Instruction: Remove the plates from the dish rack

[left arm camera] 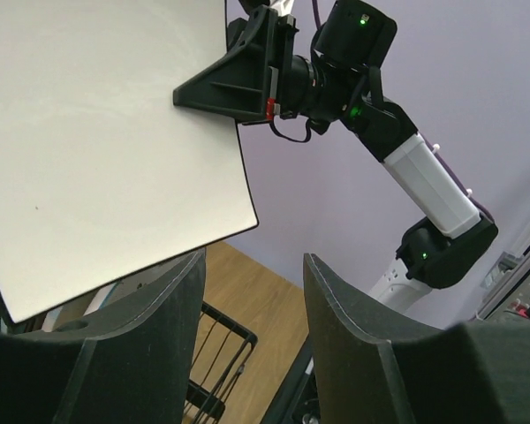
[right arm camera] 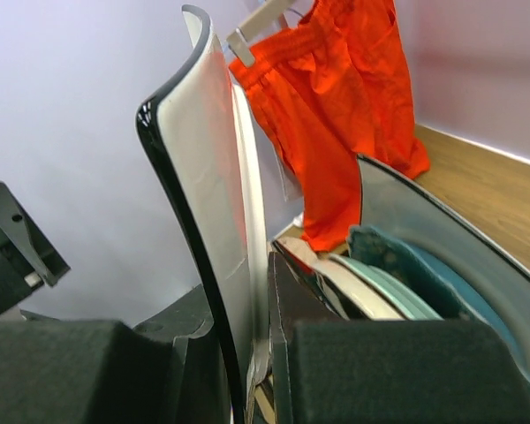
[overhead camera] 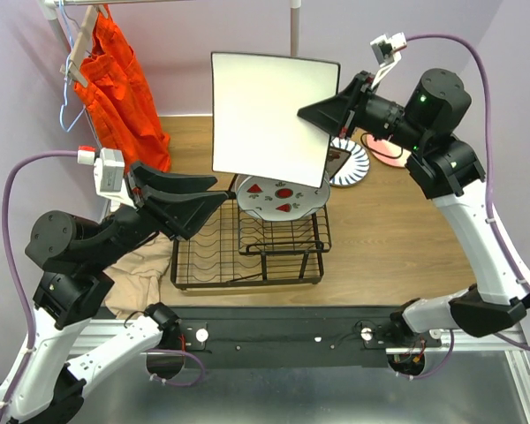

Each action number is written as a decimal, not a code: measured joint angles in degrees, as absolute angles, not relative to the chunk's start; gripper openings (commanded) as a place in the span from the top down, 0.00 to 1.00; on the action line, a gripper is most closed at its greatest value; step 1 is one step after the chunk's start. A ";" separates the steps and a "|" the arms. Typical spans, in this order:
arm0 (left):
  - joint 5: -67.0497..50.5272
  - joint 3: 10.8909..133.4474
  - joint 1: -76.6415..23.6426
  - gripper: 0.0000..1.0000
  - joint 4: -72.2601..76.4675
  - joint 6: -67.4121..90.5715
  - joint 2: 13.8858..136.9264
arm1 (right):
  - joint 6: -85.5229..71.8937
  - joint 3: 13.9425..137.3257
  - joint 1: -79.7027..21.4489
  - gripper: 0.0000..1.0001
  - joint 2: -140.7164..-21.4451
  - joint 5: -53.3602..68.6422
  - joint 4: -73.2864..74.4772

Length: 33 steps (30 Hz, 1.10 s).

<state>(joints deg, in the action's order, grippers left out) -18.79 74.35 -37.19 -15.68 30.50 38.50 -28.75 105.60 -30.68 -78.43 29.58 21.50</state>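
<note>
— So where did we have the square white plate (overhead camera: 269,115)?
— Raised high above the dish rack (overhead camera: 247,265), standing on edge, with the right claw (overhead camera: 322,113) clenched on its right edge.
— And our left claw (overhead camera: 214,193)?
— Released, jaws apart, below the plate's lower left corner, grasping nothing. We judged it best to swing slowly, stay clear of the fruit-print plate (overhead camera: 278,196) on the upper tier, and lay ours flat on the table (overhead camera: 397,230).
— Any writing?
— None we could read.
</note>
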 measured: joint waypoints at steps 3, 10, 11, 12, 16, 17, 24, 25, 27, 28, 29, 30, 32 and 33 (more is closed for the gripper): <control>-18.79 74.87 -37.19 0.43 -15.62 30.50 38.50 | -30.65 107.94 -30.68 0.99 -80.03 29.47 20.64; -18.76 75.31 -37.19 0.43 -15.55 30.52 38.52 | -34.46 112.55 -30.68 0.99 -82.63 28.77 19.97; -18.76 75.31 -37.19 0.43 -15.55 30.52 38.52 | -34.74 113.23 -30.68 0.99 -82.94 28.32 19.81; -18.74 75.31 -37.19 0.43 -15.55 30.52 38.52 | -35.18 114.32 -30.63 0.99 -83.50 27.68 19.73; -18.68 75.31 -37.19 0.43 -15.55 30.55 38.52 | -37.43 119.85 -29.23 0.99 -86.72 25.69 18.85; -18.68 75.31 -37.19 0.43 -15.55 30.55 38.52 | -38.76 121.75 -28.10 0.99 -87.99 25.61 18.26; -18.63 75.31 -37.19 0.43 -15.59 30.55 38.50 | -51.27 127.24 -11.77 0.99 -95.02 26.61 12.91; -18.63 75.31 -37.19 0.43 -15.62 30.55 38.50 | -52.40 127.07 -9.52 0.99 -95.48 26.57 12.69; -18.59 75.31 -37.19 0.43 -15.64 30.55 38.50 | -57.04 124.55 -3.77 0.99 -96.14 26.72 10.20; -18.55 75.31 -37.19 0.43 -15.68 30.52 38.48 | -58.37 123.59 -1.74 0.99 -96.16 26.79 9.34; -18.46 75.29 -37.19 0.43 -15.77 30.52 38.46 | -61.89 120.73 1.93 0.99 -96.07 26.98 6.79; -18.41 75.29 -37.19 0.43 -15.84 30.52 38.46 | -62.83 119.72 3.31 0.99 -96.05 27.11 5.74; -18.39 75.20 -37.19 0.43 -15.88 30.50 38.46 | -66.41 116.38 7.97 0.99 -95.96 27.20 3.07; -18.37 75.11 -37.19 0.43 -15.92 30.48 38.46 | -67.57 114.48 9.61 0.99 -95.61 27.07 1.80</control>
<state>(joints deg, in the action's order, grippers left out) -18.37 75.11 -37.19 -15.92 30.48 38.46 -67.57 114.48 9.61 -95.61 27.07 1.80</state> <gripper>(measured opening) 0.568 0.242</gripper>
